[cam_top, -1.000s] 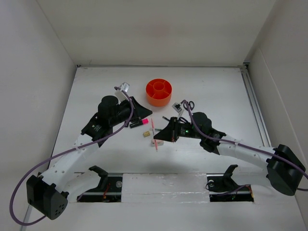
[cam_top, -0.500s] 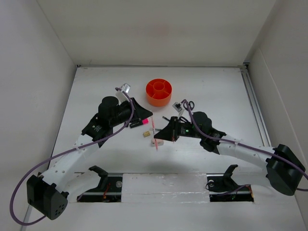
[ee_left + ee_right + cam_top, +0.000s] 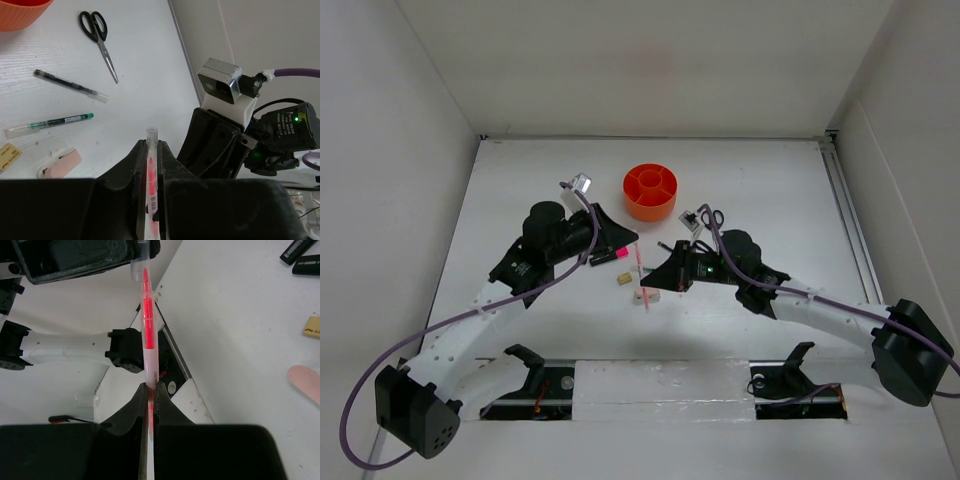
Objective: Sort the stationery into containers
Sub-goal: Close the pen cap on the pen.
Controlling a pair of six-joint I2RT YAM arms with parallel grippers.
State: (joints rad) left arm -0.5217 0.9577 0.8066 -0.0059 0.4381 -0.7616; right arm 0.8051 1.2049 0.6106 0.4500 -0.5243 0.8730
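Both grippers hold the thin pink-red pen (image 3: 641, 276) between the arms. My left gripper (image 3: 151, 148) is shut on its clear-capped end (image 3: 151, 133). My right gripper (image 3: 150, 390) is shut on the other end, and the shaft (image 3: 148, 325) runs toward the left gripper (image 3: 623, 240). The right gripper (image 3: 655, 283) sits beside a pinkish correction tape. The orange organiser (image 3: 650, 191) stands behind them. On the table lie the scissors (image 3: 100, 37), two slim pens (image 3: 70, 86) (image 3: 50, 122), a tan eraser (image 3: 624, 279) and a pink-capped highlighter (image 3: 610, 256).
White walls close in the table on the left, back and right. A metal rail (image 3: 845, 215) runs along the right side. Both arm bases (image 3: 415, 415) (image 3: 910, 350) sit at the near edge. Two dark highlighters (image 3: 300, 252) lie at the top right of the right wrist view.
Almost nothing: both grippers stay shut on the pen, and the arms have shifted only a trace.
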